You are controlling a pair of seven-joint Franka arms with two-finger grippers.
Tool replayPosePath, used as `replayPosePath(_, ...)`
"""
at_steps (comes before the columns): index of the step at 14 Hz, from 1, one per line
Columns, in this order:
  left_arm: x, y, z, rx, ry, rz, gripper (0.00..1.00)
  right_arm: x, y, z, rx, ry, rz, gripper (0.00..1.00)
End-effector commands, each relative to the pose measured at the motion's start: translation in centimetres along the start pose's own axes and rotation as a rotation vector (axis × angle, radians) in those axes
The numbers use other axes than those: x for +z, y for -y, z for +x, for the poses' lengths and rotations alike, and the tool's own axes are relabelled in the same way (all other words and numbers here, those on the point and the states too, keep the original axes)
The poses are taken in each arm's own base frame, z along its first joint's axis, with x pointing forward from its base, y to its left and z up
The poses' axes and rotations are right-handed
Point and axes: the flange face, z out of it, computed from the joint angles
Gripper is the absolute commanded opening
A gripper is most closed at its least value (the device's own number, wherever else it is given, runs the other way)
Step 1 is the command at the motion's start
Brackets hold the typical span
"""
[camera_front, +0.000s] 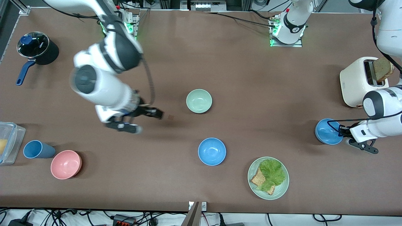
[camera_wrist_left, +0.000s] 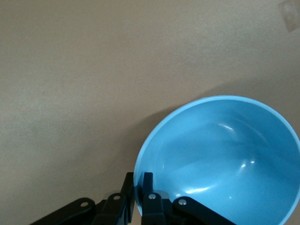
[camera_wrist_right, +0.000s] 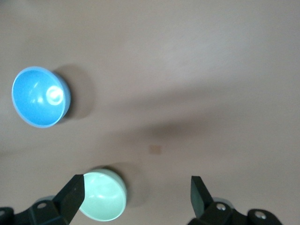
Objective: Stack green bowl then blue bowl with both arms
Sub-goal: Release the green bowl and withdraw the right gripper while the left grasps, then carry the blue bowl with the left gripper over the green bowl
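Note:
The green bowl (camera_front: 198, 100) sits upright mid-table; it also shows in the right wrist view (camera_wrist_right: 105, 194). One blue bowl (camera_front: 212, 151) sits nearer the front camera than the green bowl and shows in the right wrist view (camera_wrist_right: 40, 97). My right gripper (camera_front: 147, 121) is open and empty, in the air toward the right arm's end from the green bowl; in its wrist view (camera_wrist_right: 136, 194) the green bowl lies by one finger. My left gripper (camera_front: 343, 133) is shut on the rim of a second blue bowl (camera_front: 326, 131) at the left arm's end; the wrist view shows its fingers (camera_wrist_left: 138, 187) pinching that bowl's (camera_wrist_left: 225, 159) wall.
A pale green plate (camera_front: 282, 185) with lettuce and toast lies near the front edge. A white toaster (camera_front: 358, 81) with bread stands by the left arm. A pink bowl (camera_front: 66, 164), blue cup (camera_front: 37, 149), clear container (camera_front: 8, 142) and black pot (camera_front: 37, 48) stand at the right arm's end.

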Motion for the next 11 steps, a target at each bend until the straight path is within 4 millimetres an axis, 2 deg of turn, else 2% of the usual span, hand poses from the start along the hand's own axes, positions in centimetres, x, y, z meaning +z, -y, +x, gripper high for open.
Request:
replayPosePath(1,-0.3,0.2,0.3,0.038,0.000,-0.005,0.01,-3.5,-5.3,1.9,-0.008,-0.032,-0.031,1.00)
replayPosePath(3,-0.7,0.0,0.5,0.038,-0.002,-0.005,0.01,-5.2,-9.3,3.4,-0.011,-0.042,-0.081,1.00)
replayPosePath(5,-1.7,-2.0,1.3,0.066,0.030,-0.044,0.01,-6.8,-12.3,4.3,-0.038,-0.054,-0.094,1.00)
replayPosePath(7,-4.2,-3.5,1.9,0.093,0.045,-0.050,0.01,-8.1,-15.3,5.3,-0.069,-0.061,-0.099,1.00)
replayPosePath(8,-5.2,-4.9,2.5,0.113,0.054,-0.062,0.01,-9.9,-17.4,5.7,-0.110,-0.084,-0.112,1.00)
replayPosePath(9,-6.8,-6.7,3.2,0.130,0.053,-0.072,0.01,-10.5,-19.4,6.2,-0.149,-0.088,-0.127,1.00)
replayPosePath(10,-8.0,-7.8,3.5,0.134,0.061,-0.079,0.01,-11.0,-21.6,6.8,-0.186,-0.087,-0.139,1.00)
replayPosePath(11,-9.0,-8.7,3.5,0.120,0.073,-0.103,0.01,-12.1,-23.0,6.8,-0.209,-0.097,-0.148,1.00)
